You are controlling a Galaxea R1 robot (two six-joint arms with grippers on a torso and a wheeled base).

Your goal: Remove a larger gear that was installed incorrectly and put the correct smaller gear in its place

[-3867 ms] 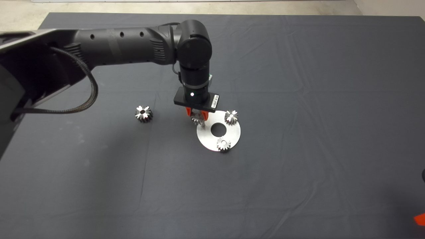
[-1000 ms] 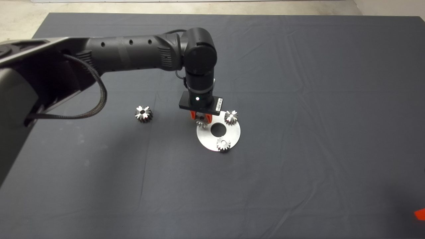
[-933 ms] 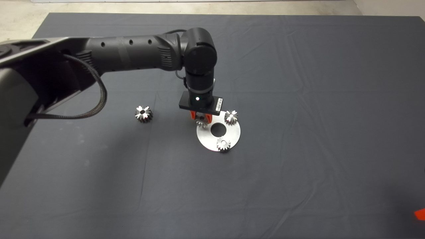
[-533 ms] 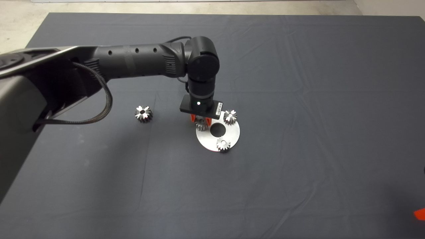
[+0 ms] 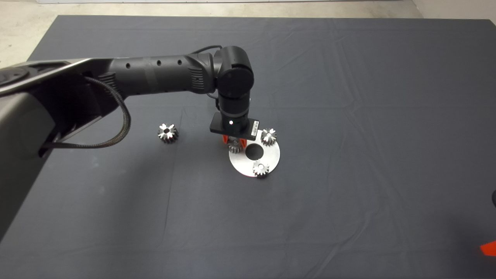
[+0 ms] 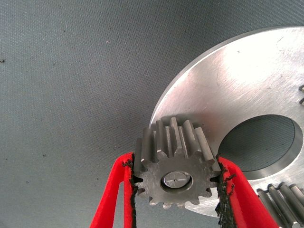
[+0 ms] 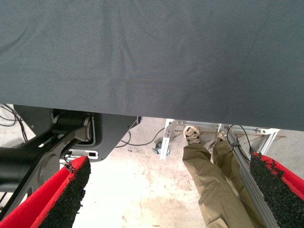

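place: robotics lab or test workshop | desk [image 5: 348, 77]: covered by a dark mat | floor [image 5: 23, 23]: bare concrete beyond the desk | frame [image 7: 166, 140]: aluminium framing and loose cables under the desk edge | person's legs [image 7: 213, 180]: standing beside the frame

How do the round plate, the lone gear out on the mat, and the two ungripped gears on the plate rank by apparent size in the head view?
1. Plate, largest.
2. Lone gear.
3. The two plate gears, far one and near one: look alike, unranked.
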